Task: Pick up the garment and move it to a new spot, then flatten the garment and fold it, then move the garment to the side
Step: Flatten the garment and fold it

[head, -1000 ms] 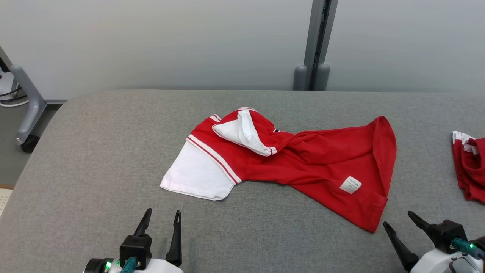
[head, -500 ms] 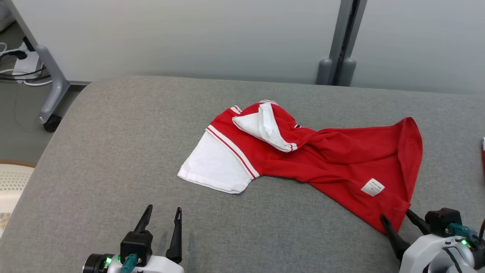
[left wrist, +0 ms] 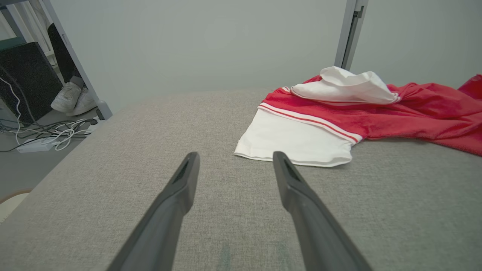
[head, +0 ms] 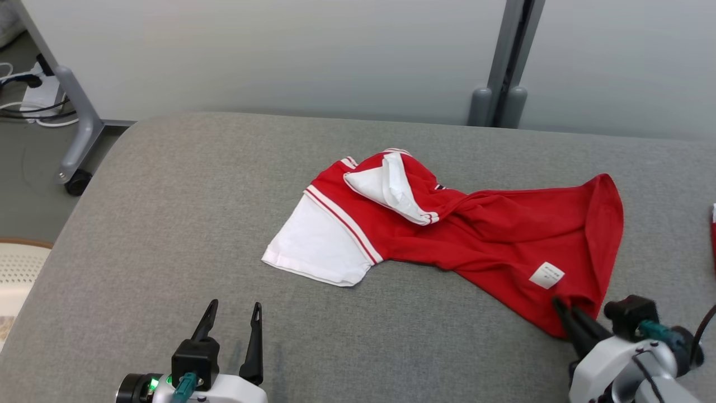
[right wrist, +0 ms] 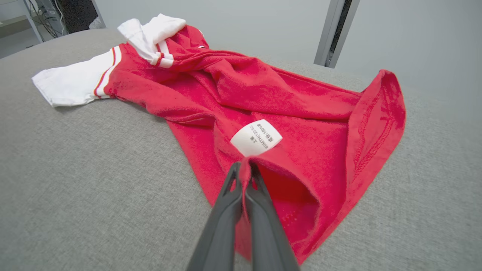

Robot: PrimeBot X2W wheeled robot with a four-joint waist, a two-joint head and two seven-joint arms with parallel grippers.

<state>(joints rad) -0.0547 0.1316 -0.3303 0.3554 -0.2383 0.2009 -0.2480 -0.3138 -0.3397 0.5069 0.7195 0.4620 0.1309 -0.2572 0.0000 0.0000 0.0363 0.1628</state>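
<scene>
The garment point(head: 475, 235) is a red shirt with white sleeves, lying crumpled and twisted on the grey padded table point(head: 168, 212). One white sleeve point(head: 316, 246) lies flat at its left; a white care label point(head: 546, 275) shows near the hem. My right gripper point(head: 564, 309) is shut on the garment's near hem corner, a fold of red cloth point(right wrist: 244, 171) pinched between its fingers just below the label point(right wrist: 256, 137). My left gripper point(head: 232, 313) stands open above bare table, short of the white sleeve point(left wrist: 297, 139) and apart from it.
A second red cloth point(head: 713, 229) peeks in at the table's right edge. Behind the table stand a grey wall and a post point(head: 503, 67). A wheeled frame leg point(head: 75, 140) and cables point(left wrist: 49, 131) are on the floor at left.
My right gripper has closed on the garment's near hem corner, where it stood open around it half a second ago. The head camera shifted earlier. The left gripper has hardly moved.
</scene>
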